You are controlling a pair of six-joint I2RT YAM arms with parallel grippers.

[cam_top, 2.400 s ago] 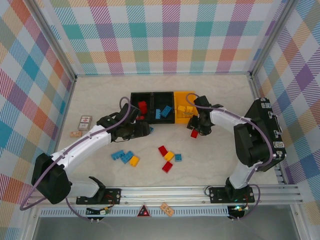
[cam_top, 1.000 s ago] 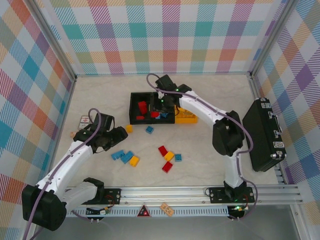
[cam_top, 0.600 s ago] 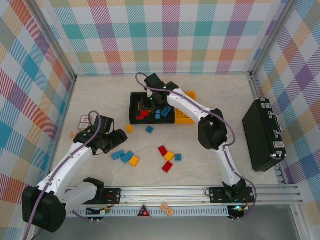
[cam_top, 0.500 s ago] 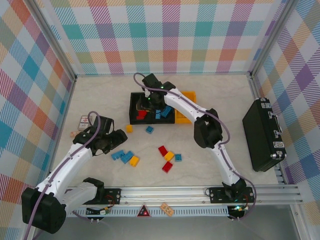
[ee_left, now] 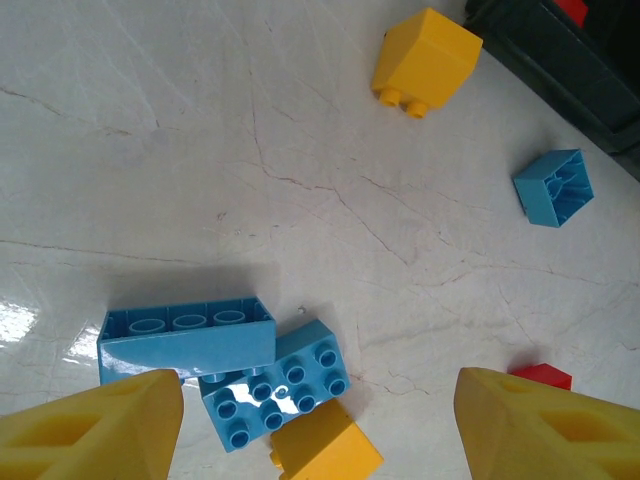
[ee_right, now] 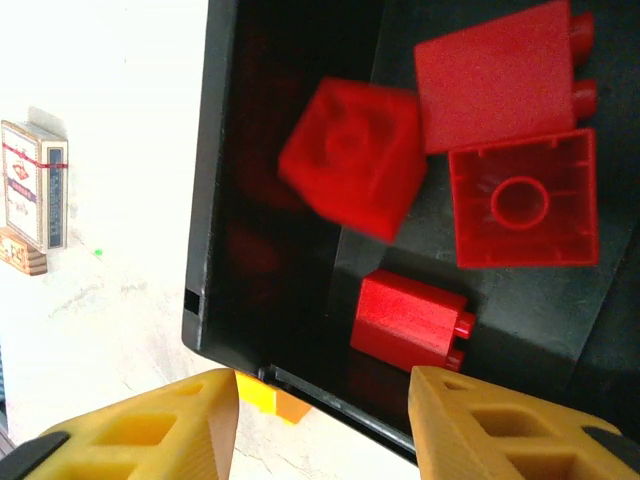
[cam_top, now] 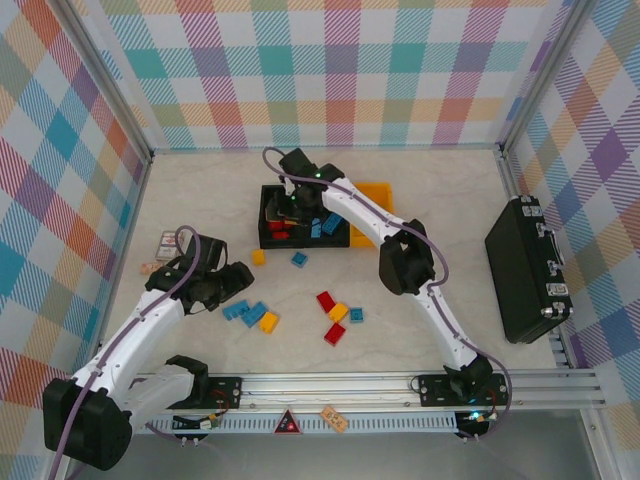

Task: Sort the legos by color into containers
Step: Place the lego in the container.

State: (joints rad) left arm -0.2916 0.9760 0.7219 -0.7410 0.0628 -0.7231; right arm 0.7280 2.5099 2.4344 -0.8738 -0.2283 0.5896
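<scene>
Firstly, legos (cam_top: 333, 318): we saw loose ones mid-table, red ones in the left black bin (cam_top: 264, 225).
Containers (cam_top: 310, 243): row behind them.
Right gripper (ee_right: 322, 390): spread, empty, over that bin.
Left gripper (ee_left: 320, 400): spread, empty, over blue bricks (ee_left: 190, 335).
Table (cam_top: 450, 220): pale marbled; plaid walls (cam_top: 340, 80).
Change: right gripper had crossed from beside the yellow bin (cam_top: 377, 193).

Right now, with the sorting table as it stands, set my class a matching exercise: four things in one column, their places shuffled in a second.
Column one:
1. black latched case
2. red-and-white printed card
3. yellow bin
4. right end effector

Column two:
A. over the black bin holding red bricks
B. right side of the table
C. right end of the row of bins
D. far left side of the table

Pairs: 1-B, 2-D, 3-C, 4-A
</scene>
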